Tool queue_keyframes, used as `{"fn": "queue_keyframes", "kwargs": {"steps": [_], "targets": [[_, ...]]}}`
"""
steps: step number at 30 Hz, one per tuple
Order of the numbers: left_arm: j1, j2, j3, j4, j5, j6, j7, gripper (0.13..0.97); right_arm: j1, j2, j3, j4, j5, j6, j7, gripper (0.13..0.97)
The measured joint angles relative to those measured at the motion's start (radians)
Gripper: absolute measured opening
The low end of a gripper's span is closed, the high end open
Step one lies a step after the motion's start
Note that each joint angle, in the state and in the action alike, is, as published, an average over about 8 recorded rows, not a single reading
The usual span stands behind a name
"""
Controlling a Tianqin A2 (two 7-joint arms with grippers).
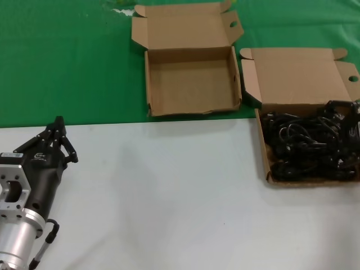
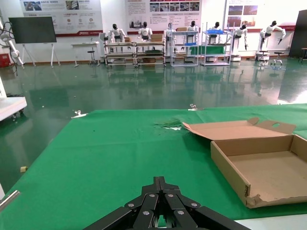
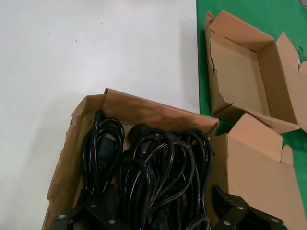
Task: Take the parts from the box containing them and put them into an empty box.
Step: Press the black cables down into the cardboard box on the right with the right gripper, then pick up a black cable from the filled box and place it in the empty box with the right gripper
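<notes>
The parts, several thin black cords, lie tangled in the box containing them at the right, its lid open behind. My right gripper hovers over the far right of that box. In the right wrist view it is open, its fingers spread wide just above the cords inside the cardboard walls. The empty box stands open on the green cloth at the back middle. It also shows in the right wrist view and the left wrist view. My left gripper is shut and empty at the near left.
A green cloth covers the far half of the table and a white surface the near half. The left gripper points across the cloth, left of the empty box.
</notes>
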Motion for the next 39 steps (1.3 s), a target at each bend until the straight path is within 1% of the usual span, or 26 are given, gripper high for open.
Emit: {"fn": "queue_keyframes", "kwargs": {"steps": [6, 7, 15, 19, 27, 36, 39], "targets": [[0.000, 0.000, 0.000, 0.000, 0.000, 0.000, 0.000, 0.139, -0.004, 0.002, 0.000, -0.003, -0.003, 0.002, 0.001, 0.615], [0.000, 0.000, 0.000, 0.000, 0.000, 0.000, 0.000, 0.139, -0.004, 0.002, 0.000, -0.005, -0.003, 0.003, 0.001, 0.615], [0.000, 0.000, 0.000, 0.000, 0.000, 0.000, 0.000, 0.139, -0.005, 0.000, 0.000, -0.020, -0.008, 0.011, -0.005, 0.400], [0.000, 0.000, 0.000, 0.000, 0.000, 0.000, 0.000, 0.139, -0.010, 0.000, 0.000, -0.012, -0.009, 0.012, 0.001, 0.400], [0.000, 0.000, 0.000, 0.000, 0.000, 0.000, 0.000, 0.139, -0.024, 0.011, 0.000, 0.033, -0.010, 0.008, 0.036, 0.246], [0.000, 0.000, 0.000, 0.000, 0.000, 0.000, 0.000, 0.139, -0.056, 0.065, -0.002, 0.161, -0.015, -0.027, 0.137, 0.193], [0.000, 0.000, 0.000, 0.000, 0.000, 0.000, 0.000, 0.139, -0.062, 0.089, -0.004, 0.209, -0.017, -0.050, 0.180, 0.192]]}}
